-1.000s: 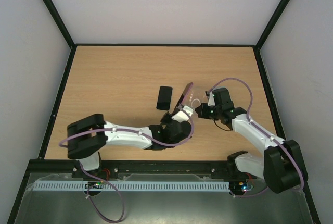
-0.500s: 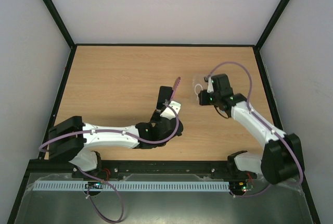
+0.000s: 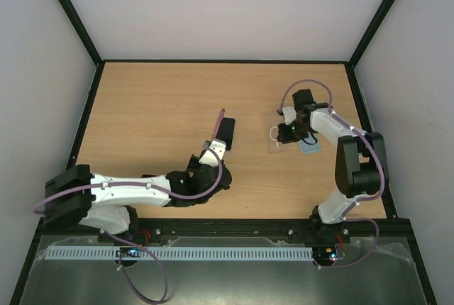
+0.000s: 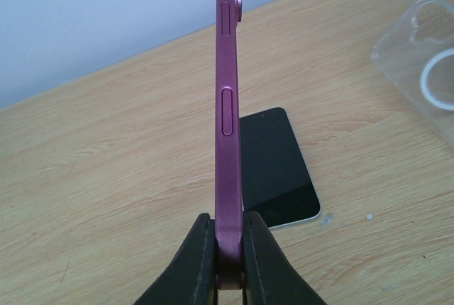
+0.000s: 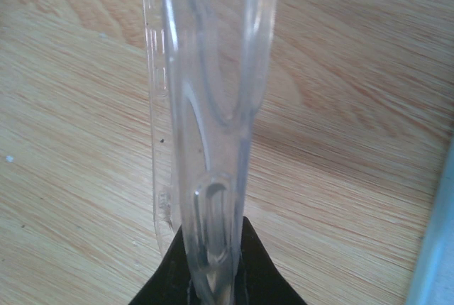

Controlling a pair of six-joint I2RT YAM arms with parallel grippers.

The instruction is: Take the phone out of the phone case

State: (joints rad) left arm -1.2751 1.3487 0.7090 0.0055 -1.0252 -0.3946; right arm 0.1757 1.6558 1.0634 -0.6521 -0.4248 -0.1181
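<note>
Left side: left hand [image 3: 211, 146] clamped shut on the bottom end of the slim magenta metal-edged phone [image 3: 220, 122]. In the left wrist view the black fingers [image 4: 191, 266] of the left hand [image 4: 228, 259] pinch both faces. The phone [image 4: 228, 142] stands upright on edge, side buttons facing the camera, camera bump at the top. It is bare, out of its case, and held up off the light wood-grain surface [image 3: 156, 106].

Just past the phone, a black flat rectangular slab with a pale rim [image 3: 226, 133] lies flat on the surface. In the left wrist view it sits right of the phone [image 4: 277, 170]. The two do not touch.

Right of centre: right hand [image 3: 287, 132] closed on the clear plastic phone case with a white ring on its back [image 3: 274, 135], well apart from the phone. In the right wrist view the case [image 5: 213, 92] is edge-on, nipped between the tips of the right hand [image 5: 213, 280]. Cannot tell if it touches the wood.

A pale blue flat rectangular item [image 3: 309, 146] lies just right of the case, beside the right forearm.

Versus one second ago: phone and case were close together mid-surface, hands almost meeting. The left arm has since pulled back left with the phone, and the right arm has folded and carried the case right and further out. Black slab unmoved
</note>
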